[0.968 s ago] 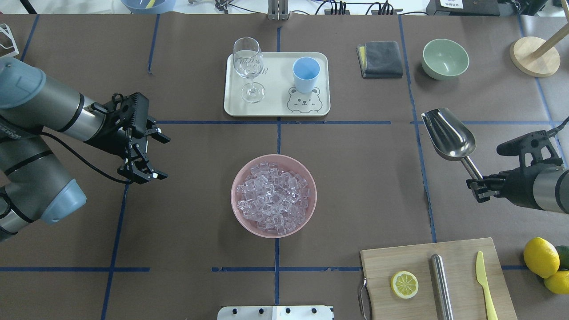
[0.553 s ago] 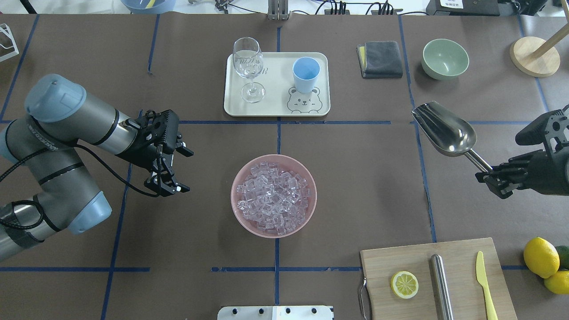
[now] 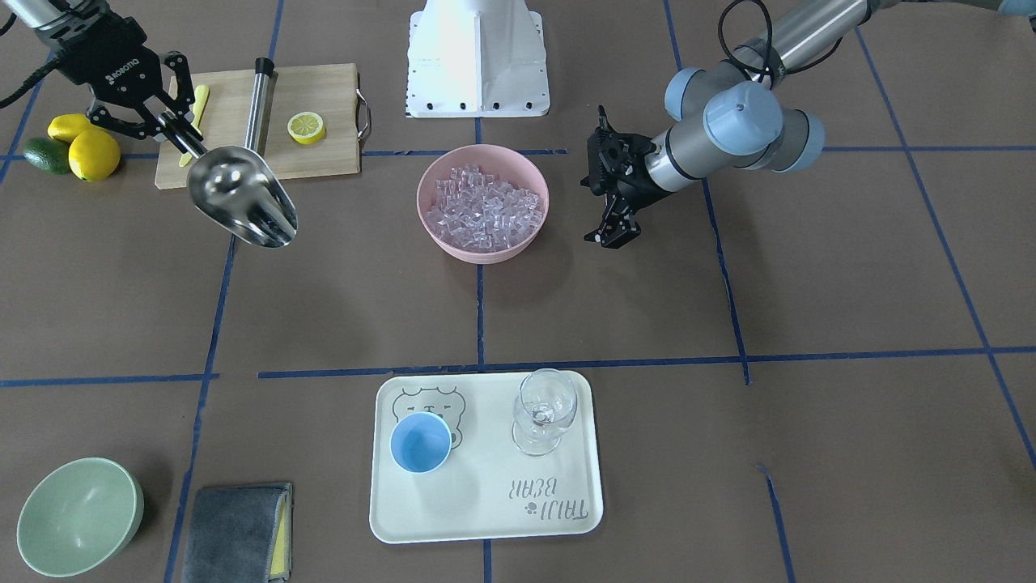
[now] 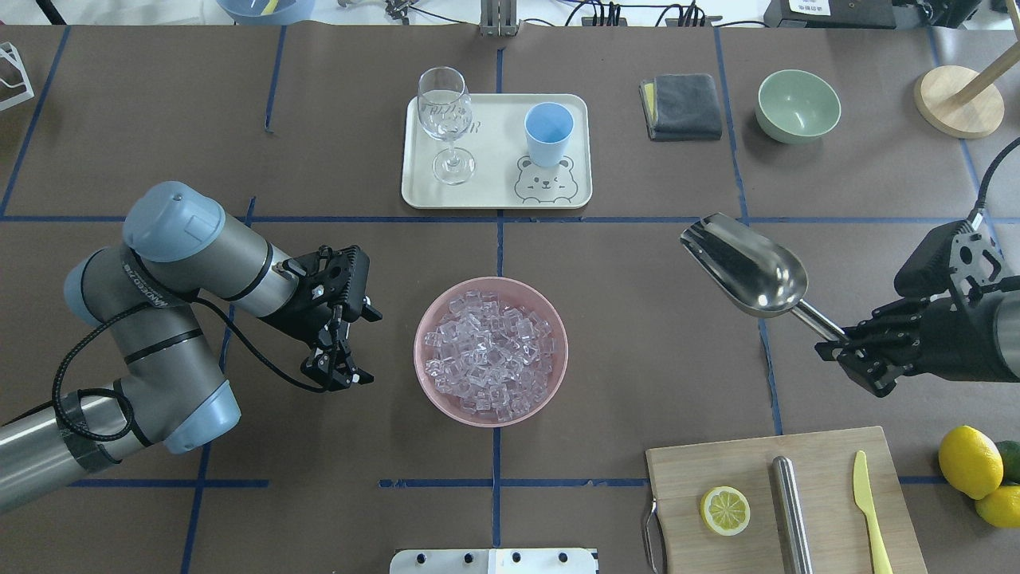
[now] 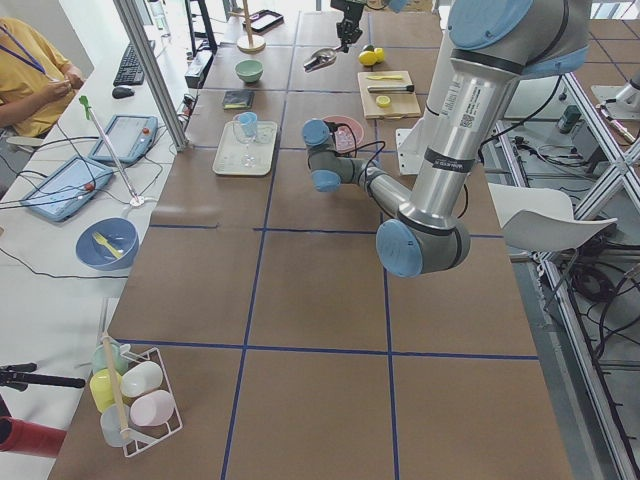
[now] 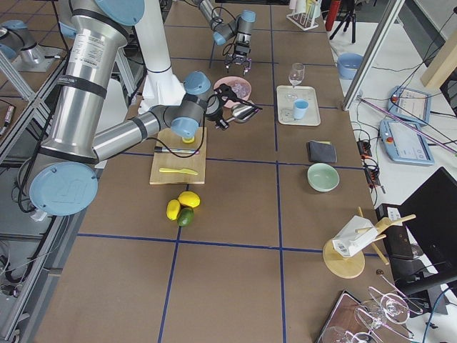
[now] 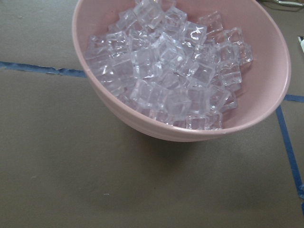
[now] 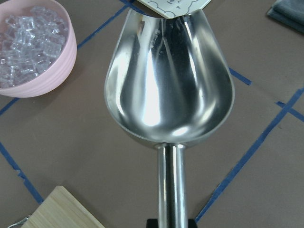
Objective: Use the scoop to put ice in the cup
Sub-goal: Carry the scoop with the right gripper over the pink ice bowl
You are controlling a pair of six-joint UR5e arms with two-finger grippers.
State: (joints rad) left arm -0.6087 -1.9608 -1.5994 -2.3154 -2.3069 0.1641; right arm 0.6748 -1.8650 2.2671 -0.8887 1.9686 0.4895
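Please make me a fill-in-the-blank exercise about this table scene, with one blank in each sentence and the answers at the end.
1. The ice is heaped in the ____ bowl.
2. The right pincer is shut on the ____ of the steel scoop.
3. The light-blue cup on the tray, beside the wine glass, is ____.
4. The left pincer, beside the bowl, is ____.
Answers: pink; handle; empty; open.
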